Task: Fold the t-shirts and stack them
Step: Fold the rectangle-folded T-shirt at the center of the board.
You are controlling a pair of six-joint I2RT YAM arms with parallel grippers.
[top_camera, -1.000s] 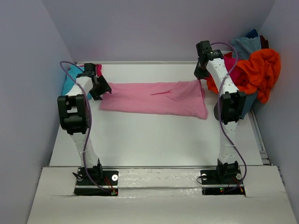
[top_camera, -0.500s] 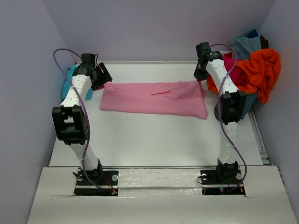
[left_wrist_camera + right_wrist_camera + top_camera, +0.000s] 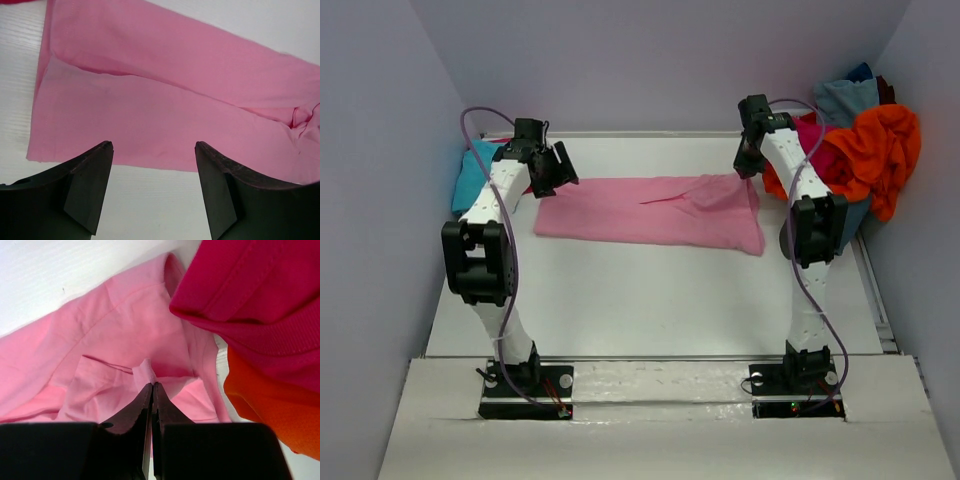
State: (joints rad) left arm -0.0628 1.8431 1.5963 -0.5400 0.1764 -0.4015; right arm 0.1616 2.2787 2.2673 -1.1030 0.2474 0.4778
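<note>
A light pink t-shirt [image 3: 650, 212] lies spread in a long folded strip across the far half of the table. My right gripper [image 3: 748, 168] is shut on a small pinch of its cloth at the far right corner; in the right wrist view the pink fold [image 3: 145, 371] sticks out of the closed tips of the right gripper [image 3: 152, 385]. My left gripper [image 3: 556, 170] hovers open over the shirt's left end. In the left wrist view the left gripper [image 3: 154, 145] has nothing between its fingers, and the pink cloth [image 3: 175, 100] lies just ahead.
A heap of t-shirts sits at the back right: orange [image 3: 880, 150], magenta [image 3: 820, 140] and grey-blue [image 3: 845, 98]. Magenta cloth [image 3: 260, 295] and orange cloth [image 3: 270, 405] lie close beside my right gripper. A turquoise t-shirt [image 3: 475, 175] lies at the back left by the wall.
My left gripper has swung back and then right, from beside the shirt's left edge to over its far left corner. The right gripper and the shirt have stayed still.
</note>
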